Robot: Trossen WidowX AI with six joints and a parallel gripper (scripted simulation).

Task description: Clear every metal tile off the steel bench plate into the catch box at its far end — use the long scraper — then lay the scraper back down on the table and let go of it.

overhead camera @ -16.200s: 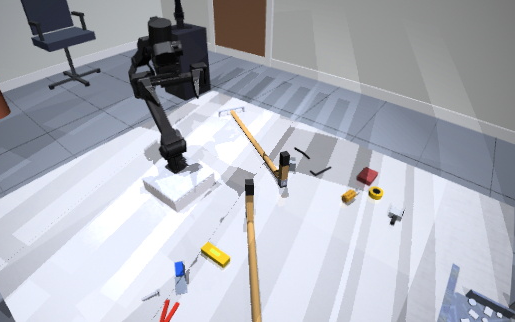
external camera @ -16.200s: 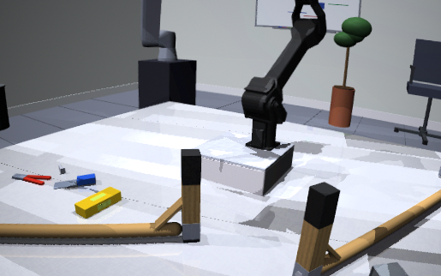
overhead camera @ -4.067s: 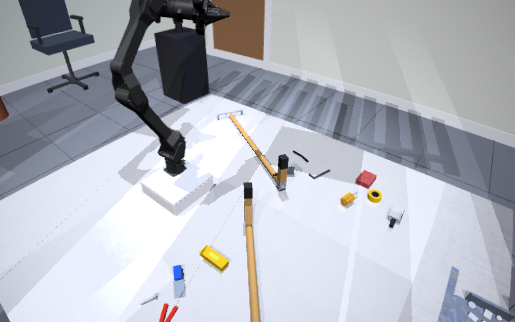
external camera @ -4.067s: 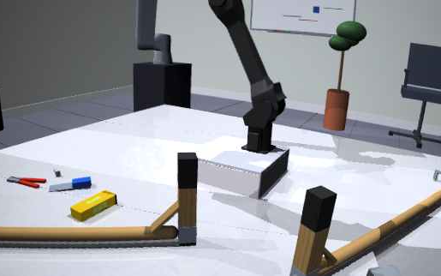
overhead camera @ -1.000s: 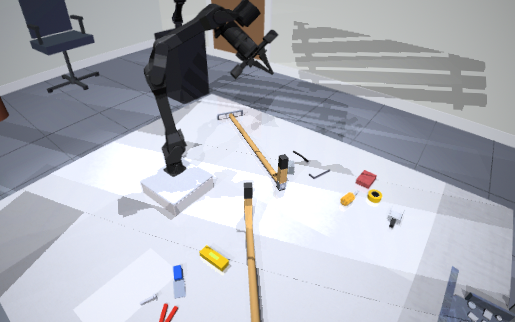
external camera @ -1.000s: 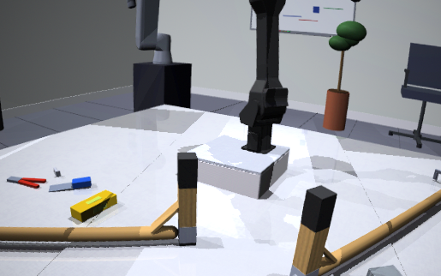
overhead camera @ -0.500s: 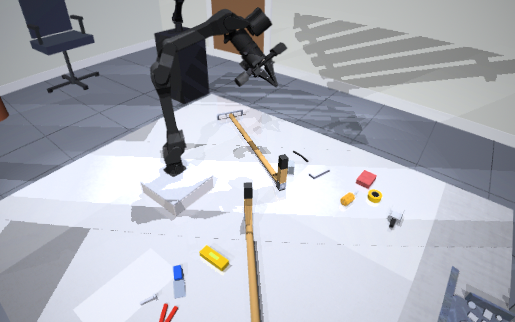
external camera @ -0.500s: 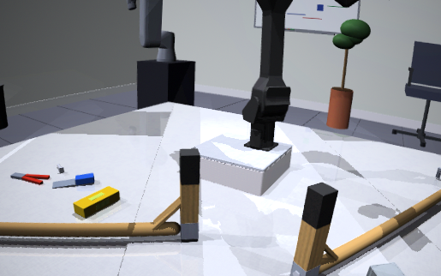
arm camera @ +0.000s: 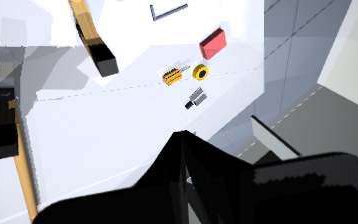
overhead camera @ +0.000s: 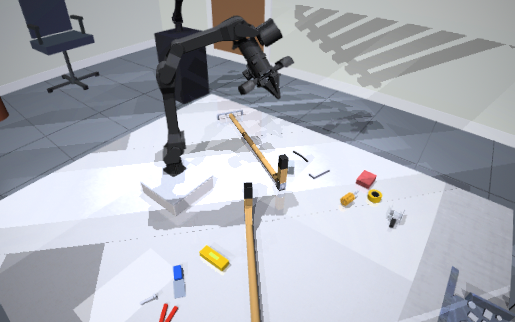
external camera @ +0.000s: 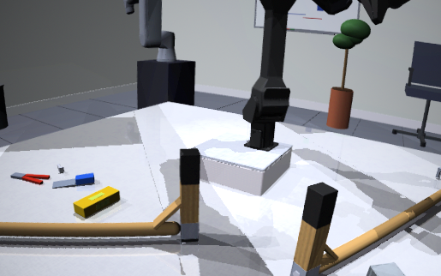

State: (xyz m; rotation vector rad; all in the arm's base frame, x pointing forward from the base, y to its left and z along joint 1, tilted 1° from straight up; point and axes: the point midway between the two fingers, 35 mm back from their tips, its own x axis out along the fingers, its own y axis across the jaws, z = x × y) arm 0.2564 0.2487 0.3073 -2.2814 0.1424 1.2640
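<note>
My gripper (overhead camera: 278, 95) (arm camera: 180, 137) is shut and empty, high above the table. Two long wooden-handled tools lie on the table, each with an upright black-capped grip. One tool (overhead camera: 256, 150) (external camera: 396, 222) runs to a pale open bracket-like head (overhead camera: 218, 117) (external camera: 438, 172) at the far side. The other tool (overhead camera: 252, 250) (external camera: 82, 228) (arm camera: 26, 182) runs out of the top and exterior views; its head is hidden. I cannot tell which is the scraper. A blue-grey slotted metal structure (overhead camera: 452, 285) is cut off at the lower right. The bench plate, tiles and catch box cannot be made out surely.
A white block (overhead camera: 177, 201) (external camera: 232, 173) stands under the arm's base. A yellow block (overhead camera: 214, 258) (external camera: 97, 201), red pliers (external camera: 32, 177) and a blue-handled tool (overhead camera: 178, 273) lie nearby. A red block (overhead camera: 366, 178) (arm camera: 214, 44) and yellow tape roll (overhead camera: 374, 196) (arm camera: 200, 72) lie right.
</note>
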